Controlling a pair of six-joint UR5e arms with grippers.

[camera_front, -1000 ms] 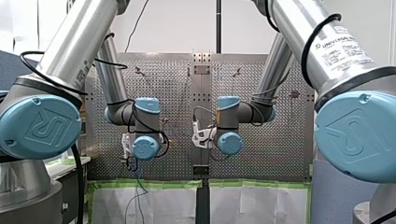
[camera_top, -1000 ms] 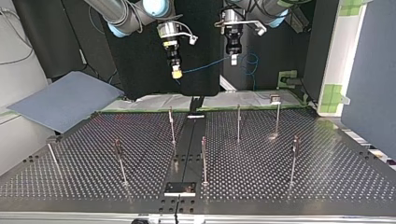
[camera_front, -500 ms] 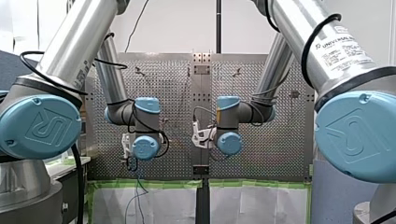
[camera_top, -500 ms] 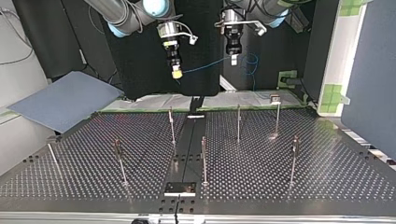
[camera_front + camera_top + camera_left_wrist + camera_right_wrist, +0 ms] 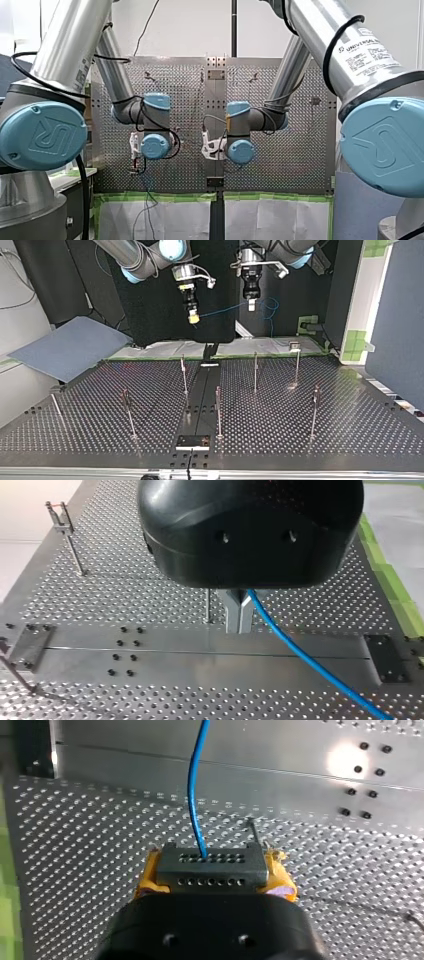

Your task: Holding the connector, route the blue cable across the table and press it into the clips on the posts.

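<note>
In the top view a grey mat [image 5: 70,347] lies at the far left, off the corner of the table [image 5: 350,440]. Next comes my right gripper [image 5: 193,318], hanging high over the table's far edge. Its yellow pads [image 5: 148,876] are closed on the connector [image 5: 212,869], a black block with rows of small holes. The right wrist view shows the block squeezed by its short ends, one pad on either side. The cable [image 5: 222,310] leaves the connector's face and runs through the air in a shallow line, rightward to my left gripper [image 5: 251,304], which hangs at about the same height, well apart from the other. In the left wrist view its metal fingers [image 5: 239,615] stand almost together, with only a slit between them. The cable comes out beside them and slants away over the table. It seems to be pinched between them, though the black housing hides where it enters. Right of that gripper, in the top view, the cable's slack curls in a loose loop against the dark backdrop. Below both grippers the posts [image 5: 255,371] stand upright across the table from left to right, some topped by clips [image 5: 59,514], and the cable hangs well above and behind them all.
</note>
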